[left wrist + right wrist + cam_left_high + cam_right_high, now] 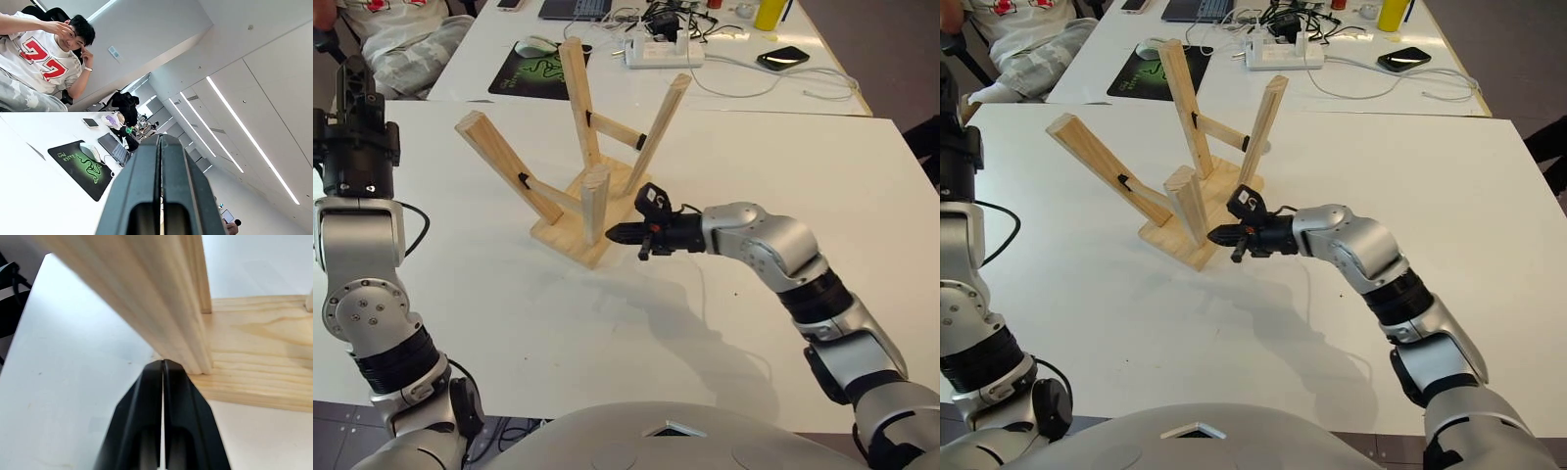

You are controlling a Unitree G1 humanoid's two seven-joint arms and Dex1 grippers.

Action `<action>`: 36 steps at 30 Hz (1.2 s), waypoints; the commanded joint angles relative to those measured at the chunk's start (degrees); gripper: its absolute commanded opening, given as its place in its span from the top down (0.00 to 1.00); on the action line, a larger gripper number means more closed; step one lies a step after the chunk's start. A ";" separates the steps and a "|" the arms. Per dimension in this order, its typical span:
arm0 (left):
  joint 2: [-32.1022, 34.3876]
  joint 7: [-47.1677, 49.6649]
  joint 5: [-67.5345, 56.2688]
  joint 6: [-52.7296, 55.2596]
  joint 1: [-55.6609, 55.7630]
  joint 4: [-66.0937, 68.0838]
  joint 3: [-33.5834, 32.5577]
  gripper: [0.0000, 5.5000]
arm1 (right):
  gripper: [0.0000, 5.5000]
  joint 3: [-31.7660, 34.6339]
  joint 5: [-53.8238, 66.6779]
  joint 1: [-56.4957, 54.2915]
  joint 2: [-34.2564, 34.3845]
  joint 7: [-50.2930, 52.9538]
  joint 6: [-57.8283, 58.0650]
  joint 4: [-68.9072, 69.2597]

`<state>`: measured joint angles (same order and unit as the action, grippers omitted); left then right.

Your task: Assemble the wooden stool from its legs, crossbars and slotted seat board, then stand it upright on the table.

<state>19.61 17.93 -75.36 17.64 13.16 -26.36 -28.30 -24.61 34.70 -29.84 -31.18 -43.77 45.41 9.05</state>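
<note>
Hovering beside stool [591, 202], right gripper [611, 233] outstretched

Stool [570, 238]: pale bare wood, matt. Grain shows plainly on the seat board [254, 347]; leg [161, 298] faces are smooth. Small black fittings [590, 118] at the crossbar joints, possibly plastic. Tabletop [783, 166]: white, smooth, faint sheen. Right hand [613, 233]: black, matt, plastic-looking.
</note>
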 commanded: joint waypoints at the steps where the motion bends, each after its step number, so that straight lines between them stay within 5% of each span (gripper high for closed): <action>1: -0.07 -1.09 1.34 0.22 -1.20 -0.91 -0.07 1.00 | 0.95 3.27 0.12 3.65 -2.96 -2.79 0.98 2.93; 16: -0.66 -3.85 4.73 0.60 -1.08 -1.23 1.52 1.00 | 0.54 8.18 0.39 6.50 9.42 10.97 7.75 9.21; 33: -1.63 -4.71 7.31 0.86 1.16 -0.69 3.51 1.00 | 0.53 1.42 -13.99 9.85 14.71 14.22 -2.80 7.39; 36: -1.72 -4.86 7.64 0.83 1.29 -0.65 3.70 1.00 | 0.46 1.25 -13.87 9.82 15.28 13.30 -1.91 7.79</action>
<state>18.27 13.26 -68.41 18.13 13.52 -27.31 -24.82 -23.09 20.80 -19.76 -16.37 -29.65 43.05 16.68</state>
